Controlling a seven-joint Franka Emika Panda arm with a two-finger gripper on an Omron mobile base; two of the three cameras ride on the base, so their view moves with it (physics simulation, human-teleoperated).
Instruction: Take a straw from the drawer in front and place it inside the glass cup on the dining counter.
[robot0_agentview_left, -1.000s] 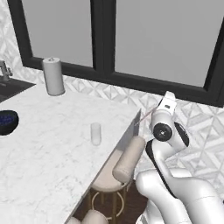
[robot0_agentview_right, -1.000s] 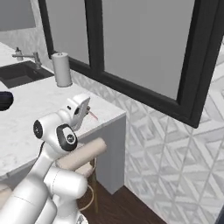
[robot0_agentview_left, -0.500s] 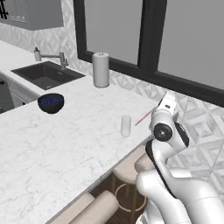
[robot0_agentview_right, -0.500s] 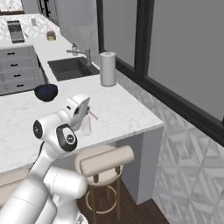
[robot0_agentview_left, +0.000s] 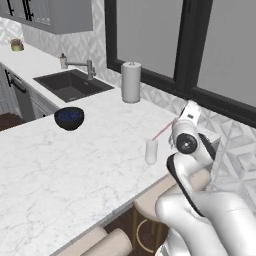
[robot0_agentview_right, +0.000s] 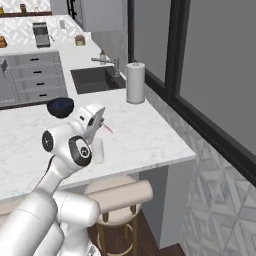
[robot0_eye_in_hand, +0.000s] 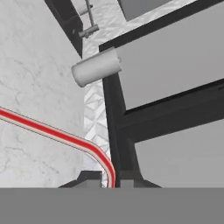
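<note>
My gripper is shut on the straw, a thin pink-red stick. The straw slants down from the jaws toward the dining counter. Its free end hangs just above and to the right of the glass cup. The cup is a small clear tumbler standing upright near the counter's edge. In the hand view the straw runs from the fingers out to the left edge. Grey drawer fronts stand across the kitchen; I cannot tell which is the drawer.
A grey-white roll stands at the counter's far end by the dark window. A dark blue bowl sits left of the cup, and a sink lies beyond. Beige stools stand under the counter edge.
The base has moved, so both base views now show more of the counter, the sink and the bowl. The straw's tip has come closer to the cup. The gripper stays shut.
</note>
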